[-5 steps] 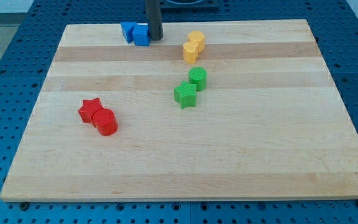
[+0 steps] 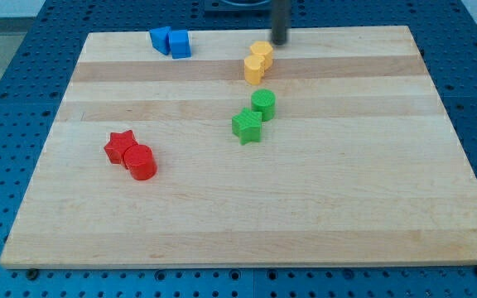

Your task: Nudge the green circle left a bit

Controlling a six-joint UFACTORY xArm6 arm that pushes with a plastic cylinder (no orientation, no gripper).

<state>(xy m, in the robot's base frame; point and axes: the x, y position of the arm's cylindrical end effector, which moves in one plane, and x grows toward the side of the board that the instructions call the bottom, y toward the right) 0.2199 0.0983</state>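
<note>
The green circle [image 2: 263, 103] stands near the board's middle, touching the green star [image 2: 247, 126] at its lower left. My rod comes down from the view's top; my tip [image 2: 280, 41] rests near the board's top edge, just right of and above the two yellow blocks [image 2: 257, 62]. It is well above the green circle and a little to its right, not touching it. The rod looks blurred.
Two blue blocks [image 2: 171, 41] sit together at the top left of the wooden board [image 2: 346, 207]. A red star [image 2: 121, 146] and a red cylinder [image 2: 141, 162] touch each other at the left. A blue pegboard surrounds the board.
My tip has moved right along the top edge, from beside the blue blocks to near the yellow blocks. The blue blocks have shifted a little left. The green circle has not moved.
</note>
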